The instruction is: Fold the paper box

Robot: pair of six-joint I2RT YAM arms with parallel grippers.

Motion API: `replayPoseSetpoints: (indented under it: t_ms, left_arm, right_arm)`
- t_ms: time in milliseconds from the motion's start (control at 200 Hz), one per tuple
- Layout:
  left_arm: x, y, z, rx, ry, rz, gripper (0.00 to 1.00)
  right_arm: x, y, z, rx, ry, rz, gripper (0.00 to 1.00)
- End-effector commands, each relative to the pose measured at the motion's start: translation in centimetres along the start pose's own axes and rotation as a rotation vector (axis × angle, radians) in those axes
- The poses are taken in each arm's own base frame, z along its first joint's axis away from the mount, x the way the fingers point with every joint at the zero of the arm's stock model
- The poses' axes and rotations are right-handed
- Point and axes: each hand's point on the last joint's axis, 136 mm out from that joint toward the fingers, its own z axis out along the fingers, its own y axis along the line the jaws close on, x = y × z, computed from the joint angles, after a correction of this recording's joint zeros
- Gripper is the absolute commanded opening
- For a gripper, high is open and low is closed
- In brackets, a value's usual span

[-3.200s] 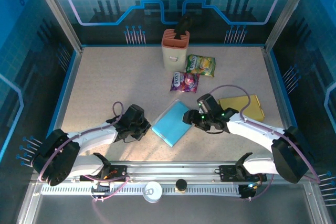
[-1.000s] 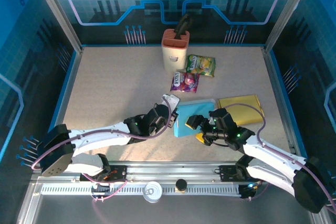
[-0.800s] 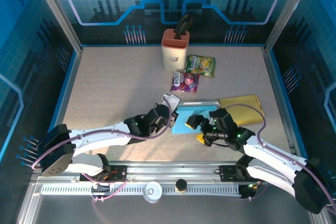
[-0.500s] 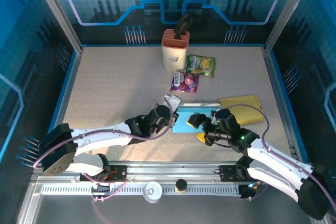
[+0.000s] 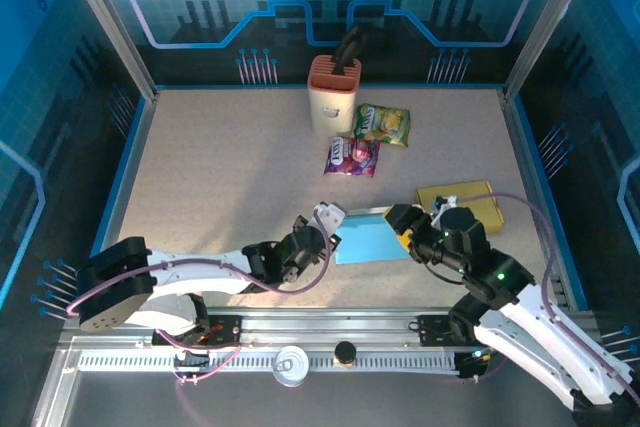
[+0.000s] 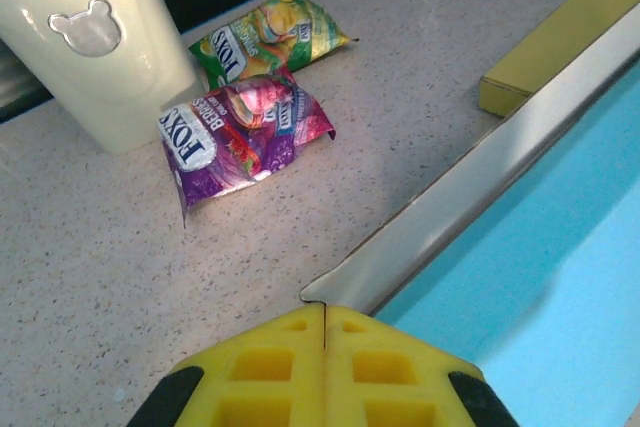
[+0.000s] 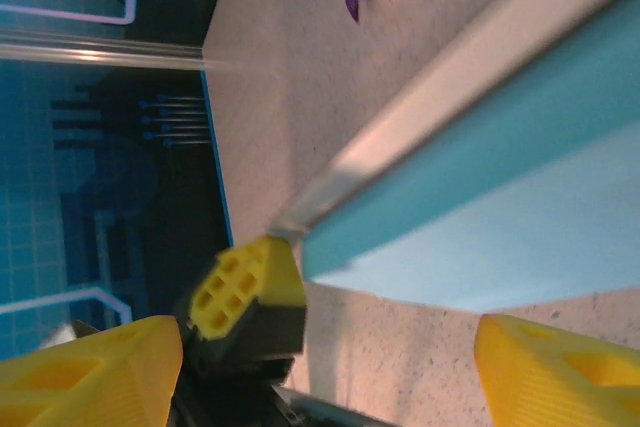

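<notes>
The paper box [image 5: 365, 240] is seen held up off the table [image 5: 220, 167] near the front, between the two grippers, with a pale flap turned up along its far edge and a yellow box [image 5: 462, 204] just beside it on the right. The left gripper [image 6: 325, 372] is closed tight, and its fingertips appear to be pinched on the very corner of that flap. The right gripper [image 5: 403, 224] is held wide apart at the opposite end, its fingers [image 7: 95, 362] spread with the blue panel ahead of them and nothing gripped. Trouble could be expected from the thinness of the left-hand hold: so little paper is caught that the corner might be torn or pulled free if the box is tugged or lifted from the other side. If the right jaws are closed on the flat panel rather than on a flap, a crease could be pressed in where no fold belongs. The two grippers are also set close together, so a clash is possible, and the box could be shoved into the yellow box.
</notes>
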Motion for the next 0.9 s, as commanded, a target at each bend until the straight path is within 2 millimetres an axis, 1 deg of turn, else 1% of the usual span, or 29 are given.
replayPoseSetpoints:
  t_ms: [0, 30, 75, 115, 195, 225, 270, 330, 410, 490, 630, 780, 895]
  left_arm:
    - [-1.4, 0.6, -0.4, -0.071, -0.078, 0.013, 0.00]
    - [-1.4, 0.6, -0.5, -0.079, -0.081, 0.016, 0.00]
    - [-1.4, 0.7, -0.6, -0.091, -0.085, 0.020, 0.00]
    - [-1.4, 0.8, -0.6, -0.097, -0.087, 0.023, 0.00]
    - [-1.5, 0.9, -0.8, -0.110, -0.095, 0.030, 0.00]
    - [-1.6, 0.9, -0.9, -0.115, -0.100, 0.030, 0.00]
    - [-1.7, 0.9, -1.0, -0.119, -0.107, 0.036, 0.00]
    - [-1.7, 1.0, -1.1, -0.129, -0.107, 0.038, 0.00]
    - [-1.6, 1.3, -1.0, -0.148, -0.104, 0.046, 0.00]
    - [-1.2, 1.7, -1.0, -0.176, -0.097, 0.057, 0.00]
    - [-0.5, 2.5, -1.3, -0.209, -0.089, 0.066, 0.00]
    - [-0.2, 3.3, -1.7, -0.236, -0.083, 0.080, 0.00]
    - [-0.1, 3.5, -2.1, -0.233, -0.088, 0.075, 0.00]
  right_arm:
    - [-2.7, -0.3, -2.5, 0.089, -0.124, -0.266, 0.68]
    - [-3.3, -0.3, -3.0, 0.103, -0.152, -0.330, 0.65]
    - [-4.1, -0.9, -3.7, 0.146, -0.186, -0.400, 0.62]
    - [-4.7, -1.1, -4.2, 0.172, -0.209, -0.469, 0.57]
    - [-5.7, -2.0, -5.0, 0.238, -0.249, -0.557, 0.50]
    - [-5.9, -2.2, -5.1, 0.256, -0.256, -0.586, 0.46]
    - [-6.3, -2.9, -5.1, 0.292, -0.267, -0.617, 0.42]
    - [-6.6, -3.7, -4.8, 0.326, -0.266, -0.638, 0.41]
    - [-6.3, -4.6, -3.9, 0.339, -0.234, -0.637, 0.40]
    - [-5.5, -4.9, -2.9, 0.314, -0.189, -0.642, 0.38]
    - [-4.6, -5.2, -2.3, 0.300, -0.131, -0.685, 0.37]
    - [-3.2, -4.6, -1.5, 0.241, -0.049, -0.745, 0.37]
    - [-2.9, -4.5, -0.8, 0.247, -0.005, -0.785, 0.39]
